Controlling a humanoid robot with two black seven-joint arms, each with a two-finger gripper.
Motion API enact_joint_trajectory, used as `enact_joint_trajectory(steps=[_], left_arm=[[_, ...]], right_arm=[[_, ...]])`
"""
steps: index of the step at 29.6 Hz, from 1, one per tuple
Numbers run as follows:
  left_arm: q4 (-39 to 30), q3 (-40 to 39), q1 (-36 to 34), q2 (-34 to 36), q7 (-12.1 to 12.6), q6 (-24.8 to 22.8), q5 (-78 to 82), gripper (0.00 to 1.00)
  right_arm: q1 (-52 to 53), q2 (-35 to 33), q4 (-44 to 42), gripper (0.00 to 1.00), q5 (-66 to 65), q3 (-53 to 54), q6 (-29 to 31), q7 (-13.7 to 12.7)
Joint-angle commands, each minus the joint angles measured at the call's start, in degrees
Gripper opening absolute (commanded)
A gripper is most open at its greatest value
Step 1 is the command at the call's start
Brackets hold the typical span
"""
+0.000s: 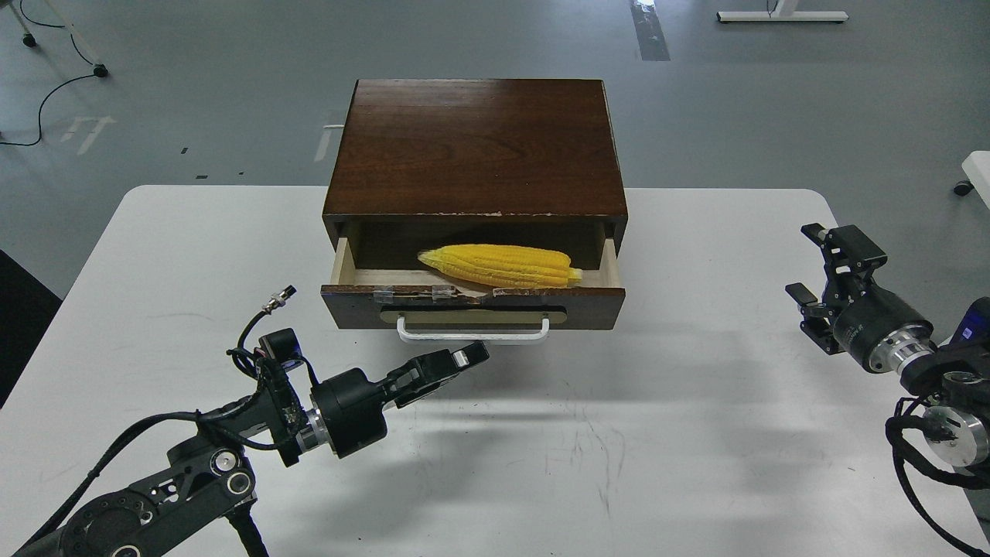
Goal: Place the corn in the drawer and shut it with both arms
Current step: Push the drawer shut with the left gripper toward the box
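Corn [500,265] inside open drawer [472,303]; L end effector [456,361] closed, R end effector [812,267] open.

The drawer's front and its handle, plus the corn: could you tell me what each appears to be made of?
Drawer front: dark stained wood, chipped pale along its top edge. Handle: white, smooth, probably coated metal or plastic. Corn: uniformly bright yellow, likely a plastic or rubber replica.
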Motion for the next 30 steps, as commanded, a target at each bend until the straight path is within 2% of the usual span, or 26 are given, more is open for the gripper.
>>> enact_joint_trajectory(steps=[1,30], left_arm=[[0.21,-0.38,-0.35,-0.10,0.00,0.23,-0.09,0.00],[4.43,-0.91,-4.65,-2.12,0.70,0.06,-0.62,0.00]], right_arm=[[-0.34,0.00,-0.04,0.98,0.00,0.02,0.03,0.00],[-1.83,0.00,0.14,0.98,0.09,0.11,-0.05,0.00]])
